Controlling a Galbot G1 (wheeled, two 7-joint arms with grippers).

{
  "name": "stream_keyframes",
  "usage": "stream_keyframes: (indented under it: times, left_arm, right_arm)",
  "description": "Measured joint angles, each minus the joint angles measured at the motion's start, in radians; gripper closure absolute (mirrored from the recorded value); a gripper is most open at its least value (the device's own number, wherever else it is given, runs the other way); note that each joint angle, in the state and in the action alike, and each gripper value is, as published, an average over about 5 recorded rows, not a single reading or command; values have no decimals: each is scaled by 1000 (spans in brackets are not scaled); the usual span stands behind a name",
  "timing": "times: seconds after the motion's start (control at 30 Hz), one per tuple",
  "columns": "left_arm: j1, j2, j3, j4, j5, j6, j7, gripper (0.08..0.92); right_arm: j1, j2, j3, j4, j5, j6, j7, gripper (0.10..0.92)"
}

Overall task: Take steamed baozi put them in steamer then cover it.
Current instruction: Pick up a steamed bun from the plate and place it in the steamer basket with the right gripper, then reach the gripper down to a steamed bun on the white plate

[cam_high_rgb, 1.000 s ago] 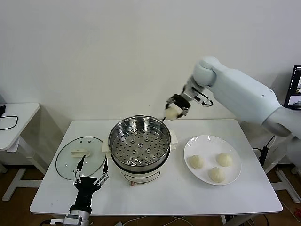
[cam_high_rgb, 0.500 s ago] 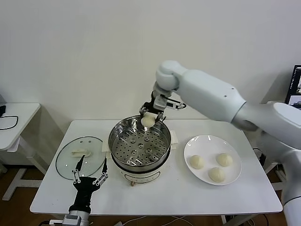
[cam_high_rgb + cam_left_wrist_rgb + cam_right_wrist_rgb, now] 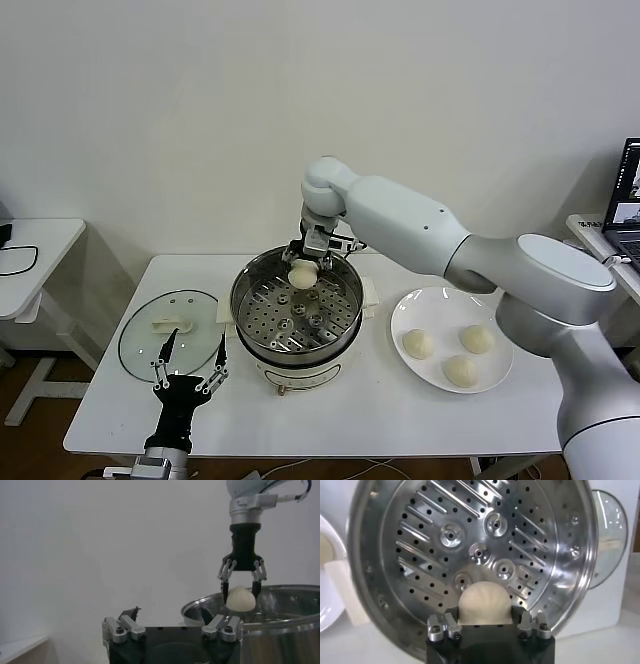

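My right gripper hangs over the far part of the steamer, shut on one cream-white baozi. In the right wrist view that baozi sits between the fingers, just above the perforated tray, which holds nothing. The left wrist view shows the held baozi at rim height of the steamer. Three more baozi lie on the white plate. My left gripper stands open near the table's front left, holding nothing.
The clear glass lid with a white handle lies flat on the table left of the steamer, just beyond my left gripper. The plate is right of the steamer. A second small table stands off to the far left.
My right arm carried the baozi leftward from behind the steamer's right side to over its far part, and lower toward the tray. The left arm has not moved.
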Motion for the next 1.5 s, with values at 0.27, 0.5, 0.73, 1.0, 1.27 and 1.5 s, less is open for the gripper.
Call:
stream_keyframes:
  times: [0.27, 0.5, 0.73, 1.0, 1.27, 1.5]
  left_arm:
    - [-3, 0, -4, 5, 0, -5, -1, 177]
    - [-5, 0, -4, 7, -1, -5, -1, 177]
    - [-6, 2, -6, 7, -1, -5, -2, 177]
    - [-13, 4, 1, 5, -1, 2, -2, 177]
    - [-14, 7, 11, 0, 2, 4, -2, 177]
    - [-13, 6, 11, 1, 3, 2, -2, 177]
  right_arm:
    - [-21, 33, 9, -50, -34, 8, 15, 274]
    - [-24, 39, 18, -63, -55, 11, 25, 208]
    - [6, -3, 15, -6, 0, -21, -9, 203]
    - [99, -157, -31, 105, 237, -190, -56, 203]
    - [175, -357, -130, 144, 512, -445, -89, 203]
    - [173, -489, -229, 174, 639, -600, -80, 203]
